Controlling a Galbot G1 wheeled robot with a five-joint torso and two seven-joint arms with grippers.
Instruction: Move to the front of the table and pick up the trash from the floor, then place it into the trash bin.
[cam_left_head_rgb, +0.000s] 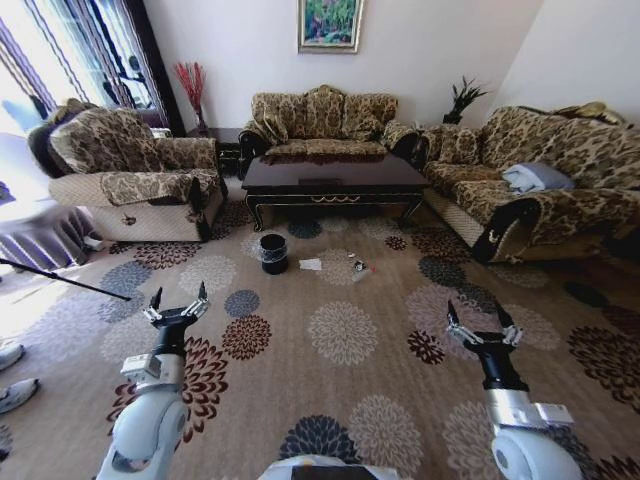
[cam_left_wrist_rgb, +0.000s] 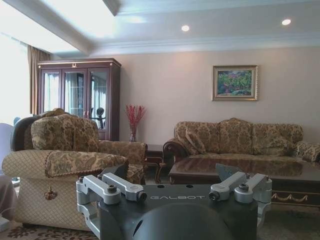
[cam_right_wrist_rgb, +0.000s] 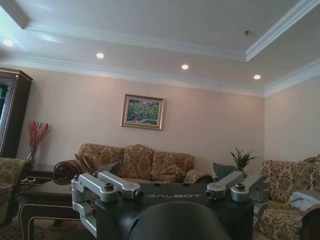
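One word reads here: "GALBOT", in pale capitals across the dark housing of the left gripper (cam_left_wrist_rgb: 175, 187), set between its two finger mounts in the left wrist view. Same word, same place, on the right gripper (cam_right_wrist_rgb: 172, 186) in the right wrist view. That's the only lettering that can be read in these views.

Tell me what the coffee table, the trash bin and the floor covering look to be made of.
The table: seemingly dark wood with a glossy finish, since its top mirrors the light; gold trim on the apron.
The trash bin: black, probably plastic, though it is too small to be sure; a clear film liner folds over its rim.
The floor: matte carpet with printed or woven floral medallions.
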